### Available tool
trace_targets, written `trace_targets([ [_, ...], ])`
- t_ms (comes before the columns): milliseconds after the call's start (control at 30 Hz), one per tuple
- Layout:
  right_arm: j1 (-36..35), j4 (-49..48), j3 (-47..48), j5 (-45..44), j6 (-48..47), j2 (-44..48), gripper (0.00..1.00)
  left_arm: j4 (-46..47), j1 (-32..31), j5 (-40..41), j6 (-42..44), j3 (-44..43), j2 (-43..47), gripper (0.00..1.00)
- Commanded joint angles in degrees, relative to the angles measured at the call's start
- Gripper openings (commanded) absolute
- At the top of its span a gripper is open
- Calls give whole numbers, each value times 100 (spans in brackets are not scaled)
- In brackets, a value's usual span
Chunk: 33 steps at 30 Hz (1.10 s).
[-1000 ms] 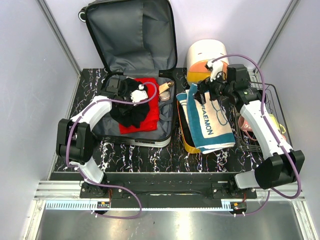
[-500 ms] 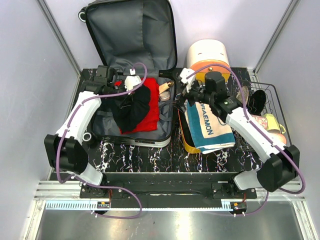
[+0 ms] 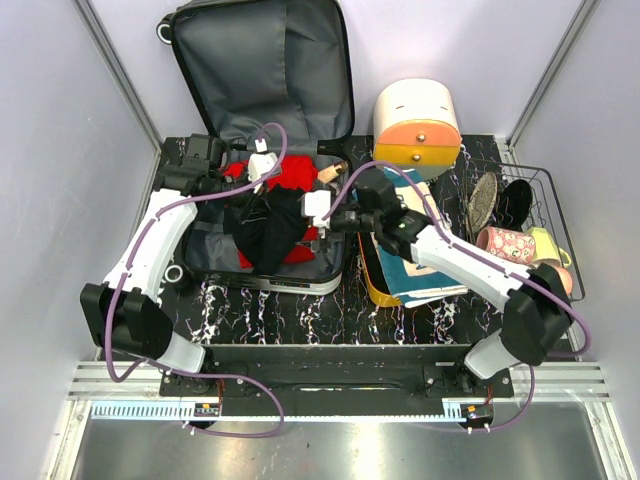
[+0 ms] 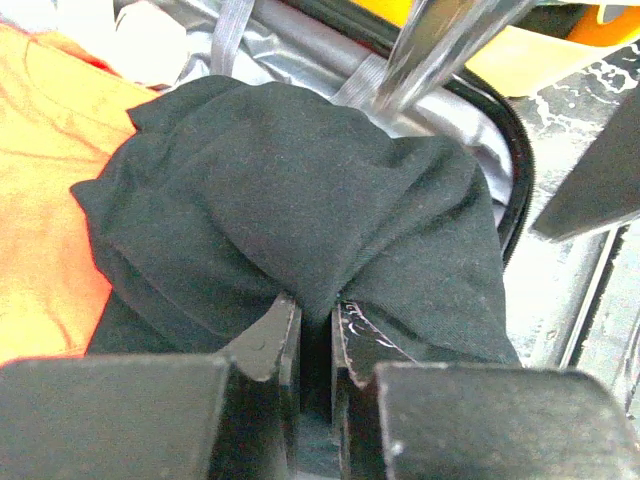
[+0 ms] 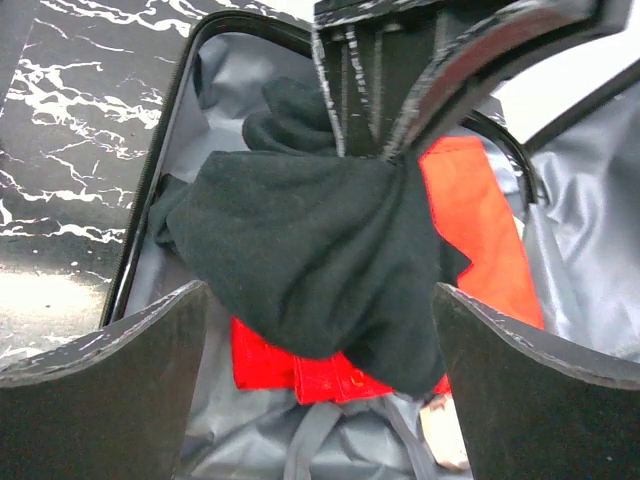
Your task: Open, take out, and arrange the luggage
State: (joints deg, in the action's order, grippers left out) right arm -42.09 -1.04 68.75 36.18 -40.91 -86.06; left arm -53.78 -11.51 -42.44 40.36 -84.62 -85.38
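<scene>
Black marbled table [image 3: 300, 300], grey walls: the luggage [image 3: 265, 90] lies open at back left, lid upright. The left wrist view shows the left gripper [image 4: 312, 315] pinched tight on a black garment [image 4: 290, 200]. The right gripper [image 5: 315, 300] (jaws spread wide) faces that garment above the luggage's right half. A red garment [image 5: 480, 220] lies inside the luggage. Right of the luggage, an orange tray [image 3: 372, 285] holds a folded towel [image 3: 425, 285].

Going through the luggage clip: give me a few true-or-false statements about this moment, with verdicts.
1. The suitcase stands open, its lid leaning back. True.
2. The left gripper is shut on a black garment. True.
3. The right gripper is clamped shut. False: the right gripper's jaws stand wide open and hold nothing.
4. The wire basket sits left of the suitcase. False: the wire basket sits to the right of the suitcase.
</scene>
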Motion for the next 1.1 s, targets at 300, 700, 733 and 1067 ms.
trace_targets([
  [300,-397,-530,753,-428,-295,-1167,89,-124,-229,-1205,157,112,812,0],
  [700,-388,-81,595,-1481,205,220,0,-116,-212,-1093,-738,-318,1559,49],
  [733,-388,-20,613,-1596,241,369,0,-72,-220,-996,-836,-318,1621,68],
  [1067,-379,902,1112,-3256,-111,2206,0,913,-185,-19,-1935,-46,2272,99],
])
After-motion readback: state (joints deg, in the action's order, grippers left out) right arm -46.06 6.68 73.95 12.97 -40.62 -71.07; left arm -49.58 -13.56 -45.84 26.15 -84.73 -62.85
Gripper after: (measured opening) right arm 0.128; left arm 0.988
